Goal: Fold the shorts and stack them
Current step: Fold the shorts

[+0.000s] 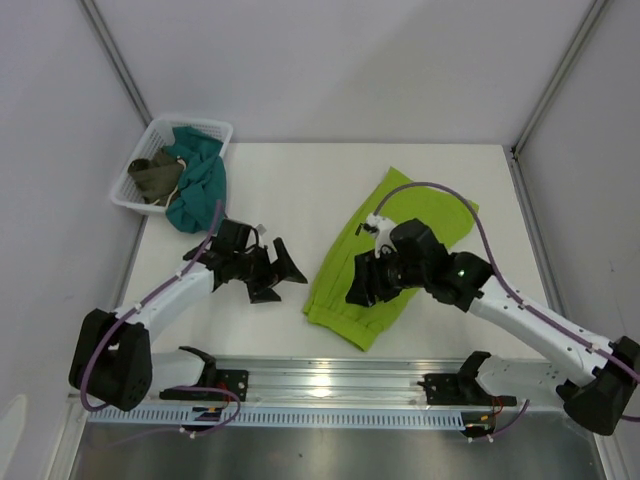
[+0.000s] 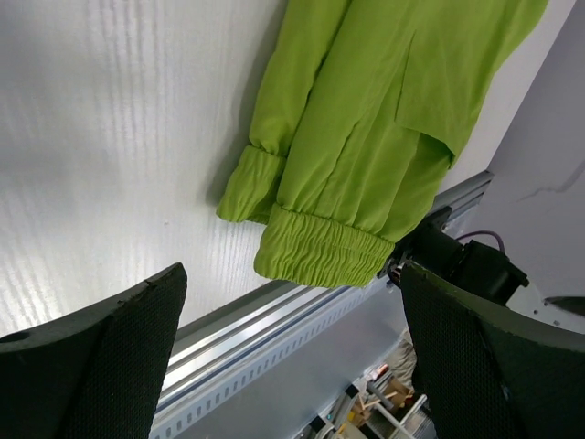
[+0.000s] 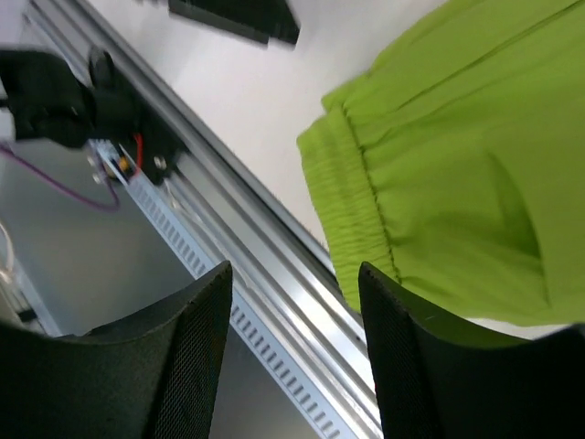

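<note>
Nearest runs a silver aluminium rail (image 1: pixel 330 380) carrying both arm bases. Just beyond it, on the left, the left tool (image 1: pixel 280 280) hangs above the bare white tabletop (image 1: pixel 290 190), its two black fingers spread wide apart with nothing between them. To the right, the right tool (image 1: pixel 360 290) sits over the near part of the bright lime-green fabric shorts (image 1: pixel 330 290). Its fingers stand apart with nothing clamped, though I cannot tell whether they touch the cloth.

The shorts lie flat right of centre, slanting from near left to far right. Their gathered elastic edge (image 3: pixel 352 201) is at the near end, close to the rail. At the far left corner a white plastic basket (image 1: pixel 190 122) holds a crumpled teal cloth (image 1: pixel 200 185), which spills over its right rim, and an olive-brown cloth (image 1: pixel 158 178).
</note>
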Robot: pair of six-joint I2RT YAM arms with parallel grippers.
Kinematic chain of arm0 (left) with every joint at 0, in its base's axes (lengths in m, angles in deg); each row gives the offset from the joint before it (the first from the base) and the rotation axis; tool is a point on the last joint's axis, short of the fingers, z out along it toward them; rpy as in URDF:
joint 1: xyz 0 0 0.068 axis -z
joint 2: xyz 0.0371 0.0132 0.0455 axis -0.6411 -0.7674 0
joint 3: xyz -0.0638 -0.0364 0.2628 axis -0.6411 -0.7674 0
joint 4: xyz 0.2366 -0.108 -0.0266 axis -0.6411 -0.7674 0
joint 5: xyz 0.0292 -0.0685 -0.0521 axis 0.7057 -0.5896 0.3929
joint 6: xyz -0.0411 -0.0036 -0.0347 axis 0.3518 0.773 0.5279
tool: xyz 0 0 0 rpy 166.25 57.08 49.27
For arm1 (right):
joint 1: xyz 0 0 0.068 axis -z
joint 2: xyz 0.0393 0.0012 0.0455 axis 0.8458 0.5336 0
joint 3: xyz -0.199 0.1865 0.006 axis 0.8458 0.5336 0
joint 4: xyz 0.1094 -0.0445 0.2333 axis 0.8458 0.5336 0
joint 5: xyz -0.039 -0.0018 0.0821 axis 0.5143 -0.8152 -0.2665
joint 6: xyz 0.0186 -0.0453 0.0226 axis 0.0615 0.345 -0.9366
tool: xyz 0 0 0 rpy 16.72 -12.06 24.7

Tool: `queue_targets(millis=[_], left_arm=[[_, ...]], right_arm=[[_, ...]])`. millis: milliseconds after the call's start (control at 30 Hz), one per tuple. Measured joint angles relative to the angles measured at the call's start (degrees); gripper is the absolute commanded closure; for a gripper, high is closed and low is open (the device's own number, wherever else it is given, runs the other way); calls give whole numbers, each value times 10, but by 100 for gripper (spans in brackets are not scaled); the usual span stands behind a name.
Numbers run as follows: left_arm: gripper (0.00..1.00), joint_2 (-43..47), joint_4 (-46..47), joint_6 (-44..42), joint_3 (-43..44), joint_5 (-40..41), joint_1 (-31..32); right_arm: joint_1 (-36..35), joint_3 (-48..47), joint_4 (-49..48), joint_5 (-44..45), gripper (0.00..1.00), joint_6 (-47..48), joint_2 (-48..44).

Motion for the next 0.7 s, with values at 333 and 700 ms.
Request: queue_targets(millis=[333,700], left_arm=[[1,2,-23,0,0,-6,-34],[1,23,-47,-8,0,-10,-55]], right_arm=[[-150,1,52,157,36,24,101],[-175,5,19,230,35,61,253]])
